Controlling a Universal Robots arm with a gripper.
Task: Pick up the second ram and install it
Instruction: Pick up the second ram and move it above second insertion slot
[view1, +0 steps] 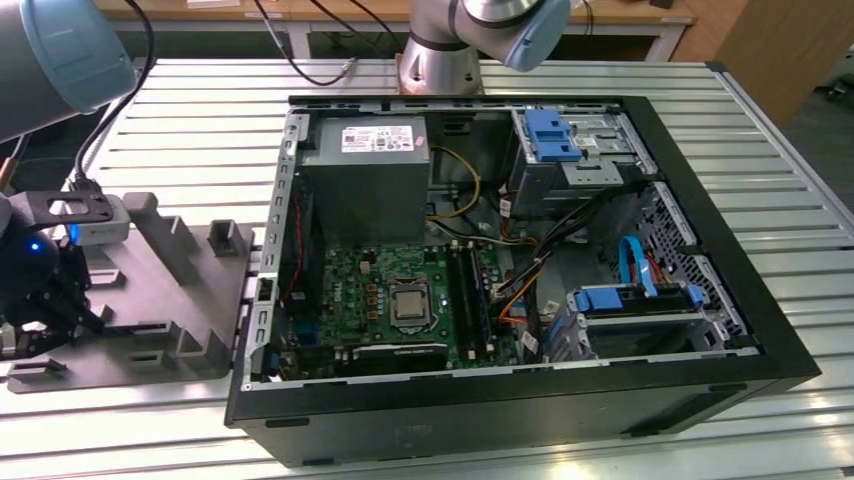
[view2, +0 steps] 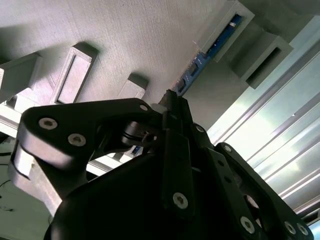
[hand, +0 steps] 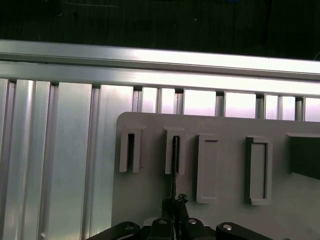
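Fingers: the fingers are drawn close together, with a narrow gap pinched on the thin edge of the second ram; the dark tips meet the strip at its near part.
Second ram: a dark-blue strip standing on edge in the grey holder. Its far end sits in a slotted block of the holder. In the first wrist view it appears edge-on as a thin dark line running from the second slot post to the fingers.
Holder: a flat grey plate with raised slotted posts. It lies on the bench, on the exterior view's left, just beside the computer case.
Arm: bent down over the holder, with its wrist low above the plate.
Computer case: black, lying open side up, well apart from the ram.
Inside the case: a green motherboard with long black slot rails, and a grey power-supply box beyond it.
Bench: ribbed aluminium slats, bright under the light.
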